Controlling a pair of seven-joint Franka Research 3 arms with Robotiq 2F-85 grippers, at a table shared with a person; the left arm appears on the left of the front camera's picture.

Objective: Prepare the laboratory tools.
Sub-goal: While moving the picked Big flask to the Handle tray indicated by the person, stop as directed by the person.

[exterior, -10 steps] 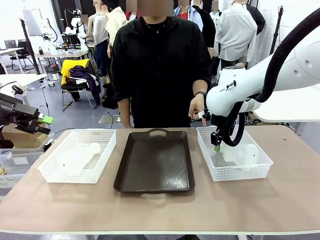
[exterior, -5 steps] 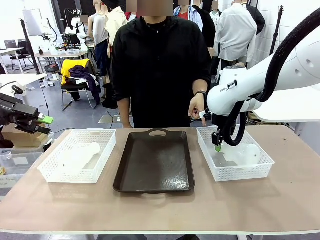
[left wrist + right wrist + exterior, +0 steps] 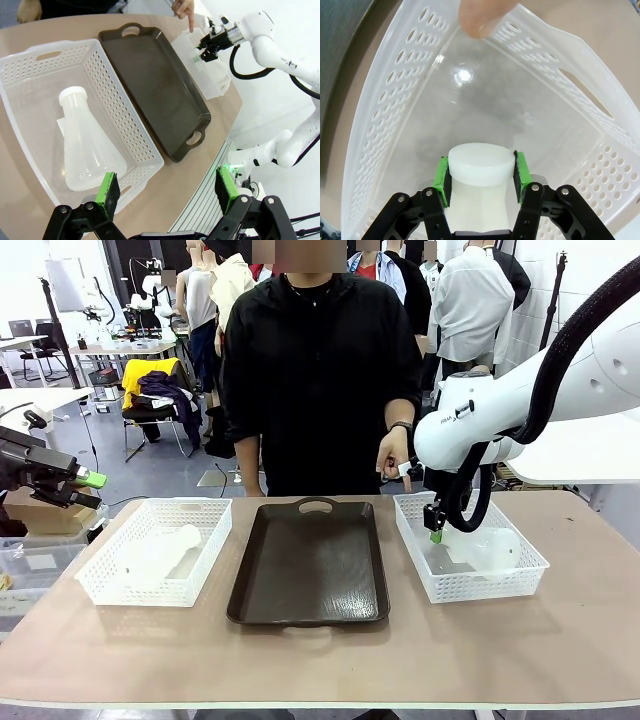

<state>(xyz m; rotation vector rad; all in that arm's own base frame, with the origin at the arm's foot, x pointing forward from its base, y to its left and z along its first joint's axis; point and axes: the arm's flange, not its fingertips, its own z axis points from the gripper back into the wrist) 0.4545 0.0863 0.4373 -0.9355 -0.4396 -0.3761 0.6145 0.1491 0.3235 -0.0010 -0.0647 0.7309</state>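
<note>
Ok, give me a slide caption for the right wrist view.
Right gripper shut on a flask by the neck inside a white basket, a person's fingertip by its rim.

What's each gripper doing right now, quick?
Left gripper: open, holding nothing.
Right gripper: closed on the neck of the flask in the right basket.

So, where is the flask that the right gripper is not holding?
In the front view, the free flask lies on its side inside the white basket on the robot's left, just left of the dark tray.
</note>
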